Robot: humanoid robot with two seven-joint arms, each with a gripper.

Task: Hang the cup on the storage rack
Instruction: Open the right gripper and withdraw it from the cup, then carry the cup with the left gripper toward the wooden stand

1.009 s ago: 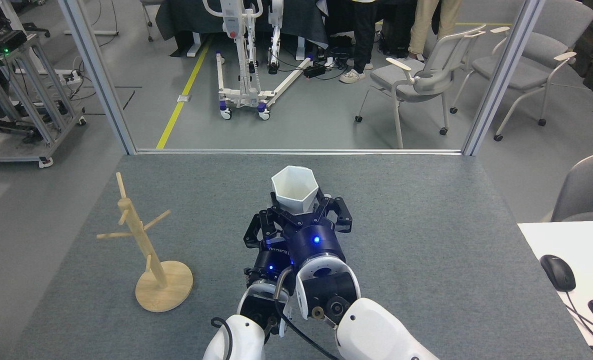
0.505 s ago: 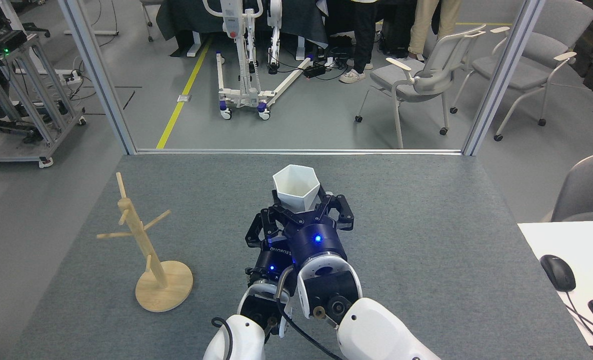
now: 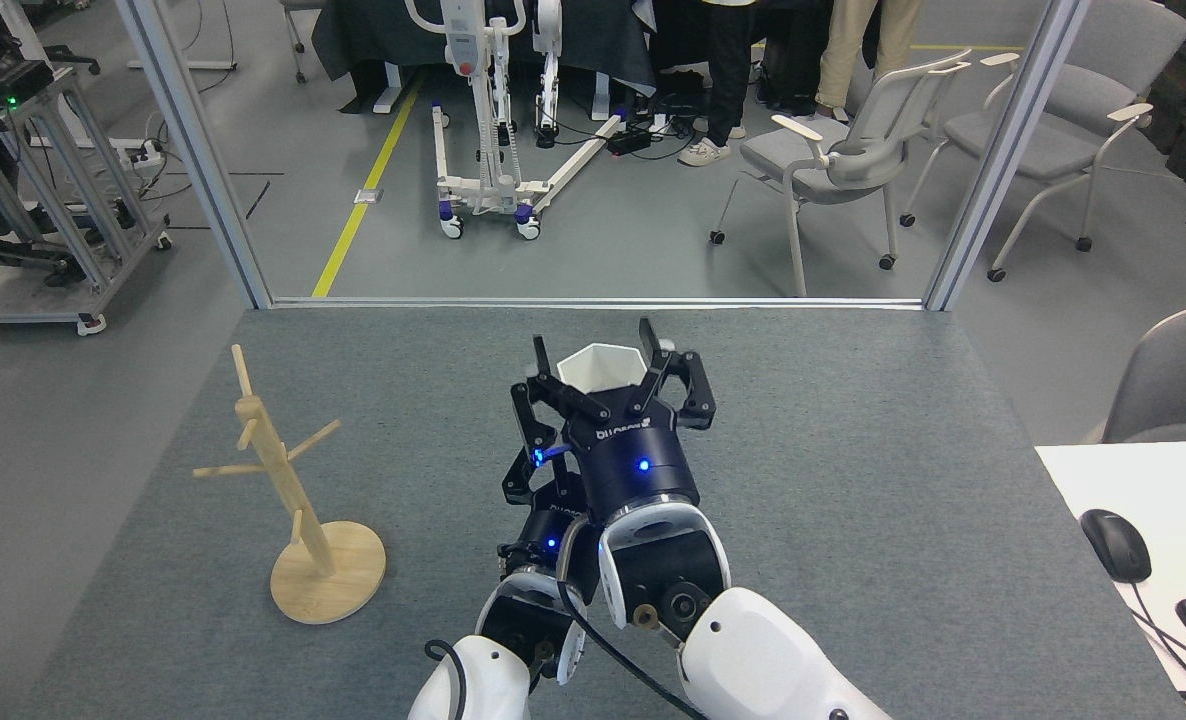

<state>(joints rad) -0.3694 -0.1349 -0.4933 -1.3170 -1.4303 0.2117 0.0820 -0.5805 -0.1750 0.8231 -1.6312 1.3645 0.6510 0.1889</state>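
Though gripper-flanked [image 3: 601, 375], cup [image 3: 603, 368] upright, mouth-up.

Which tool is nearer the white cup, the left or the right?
Hard to say. The right tool flanks the cup at its rim; the left tool is lower down, partly hidden by the right one, and whether it holds the cup is unclear.

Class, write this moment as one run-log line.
right claw: open around cup | left claw: unclear | storage rack: pegs bare | cup not hung

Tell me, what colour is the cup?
White. The cup shows in the head view, with the right end effector around it.
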